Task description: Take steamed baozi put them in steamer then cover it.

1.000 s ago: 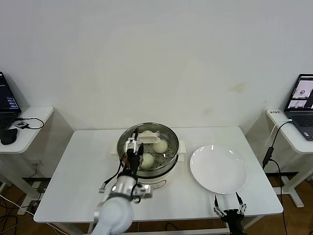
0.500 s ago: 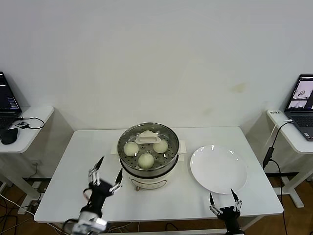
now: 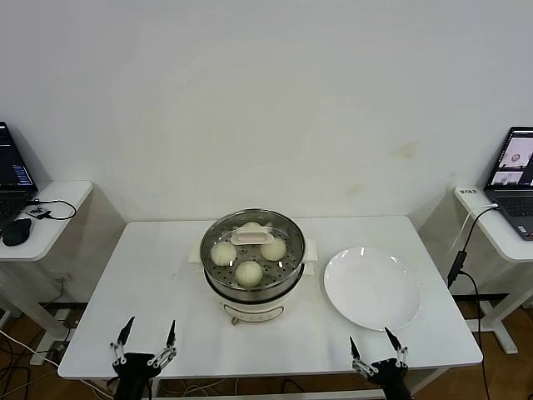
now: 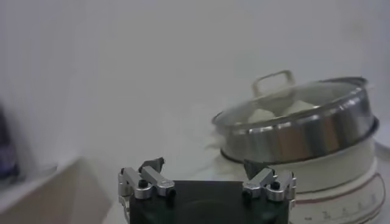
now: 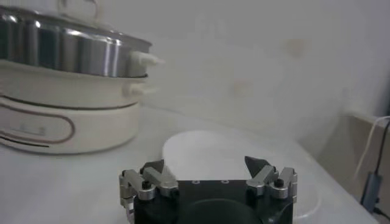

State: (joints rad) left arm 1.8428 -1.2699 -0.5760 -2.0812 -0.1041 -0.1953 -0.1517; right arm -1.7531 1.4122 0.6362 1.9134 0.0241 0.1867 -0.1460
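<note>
The steamer [image 3: 250,287] stands at the table's middle, a steel pot on a cream base. The cover [image 3: 218,235], clear glass with a cream bar handle [image 3: 252,237], lies on top of it. Several baozi [image 3: 249,272] show through the glass on the perforated tray. My left gripper [image 3: 148,329] hangs open and empty at the front left table edge, well away from the pot. In the left wrist view that gripper [image 4: 203,165] faces the steamer [image 4: 317,131] and cover [image 4: 292,100]. My right gripper [image 3: 371,342] is open and empty at the front right edge, near the plate in its own view [image 5: 205,164].
An empty white plate [image 3: 372,287] lies right of the steamer and just beyond the right gripper; the same plate [image 5: 225,152] shows in the right wrist view. Side tables with laptops [image 3: 515,179] and cables stand off both ends of the white table [image 3: 141,275].
My left arm has drawn back from the steamer's left side to the front left table edge, its gripper open. The cover stays on the pot. The right gripper has barely shifted.
</note>
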